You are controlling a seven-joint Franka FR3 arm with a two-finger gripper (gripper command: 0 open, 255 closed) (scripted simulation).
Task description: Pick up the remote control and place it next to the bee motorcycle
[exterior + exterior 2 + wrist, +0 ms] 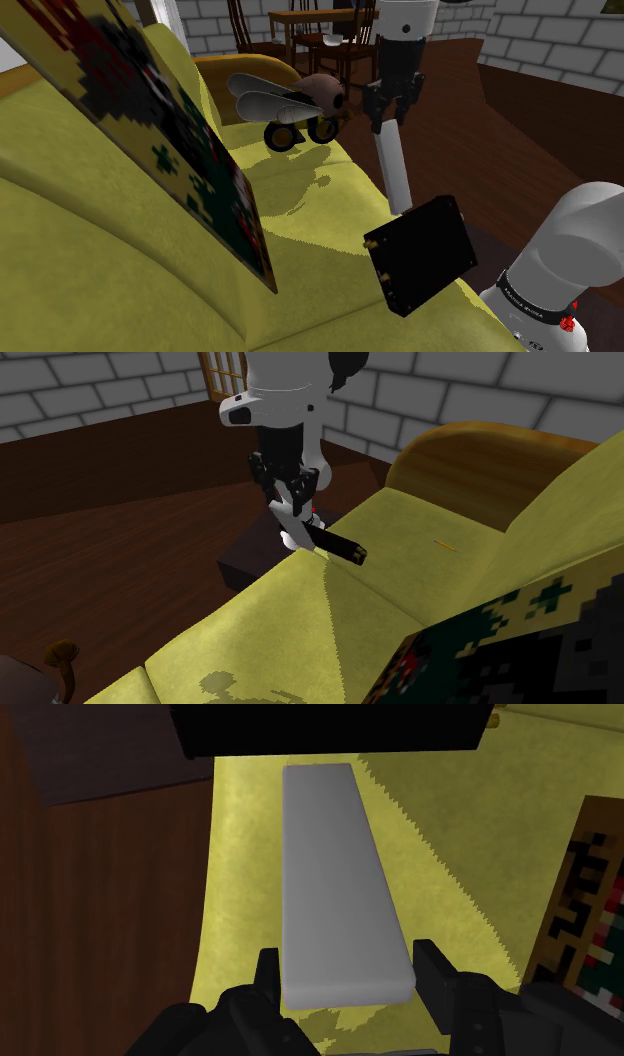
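My gripper (392, 107) is shut on the upper end of a long, plain grey-white remote control (394, 172), which hangs nearly upright above the front edge of the yellow sofa (300, 215). In the wrist view the two black fingers (265, 982) clasp the near end of the remote (340, 874) from both sides. The bee motorcycle (295, 108), brown-bodied with pale wings and black wheels, stands on the sofa seat to the shoulder view's left of the gripper and a little farther back. From the second exterior view the gripper (288, 487) hovers over the sofa's edge.
A flat black box (420, 255) is tipped up on its edge at the front of the sofa seat just below the remote's lower end. A large patterned panel (170, 130) leans on the backrest. Dark wooden floor (500, 130) lies beside the sofa, with a dining table and chairs (320, 25) behind.
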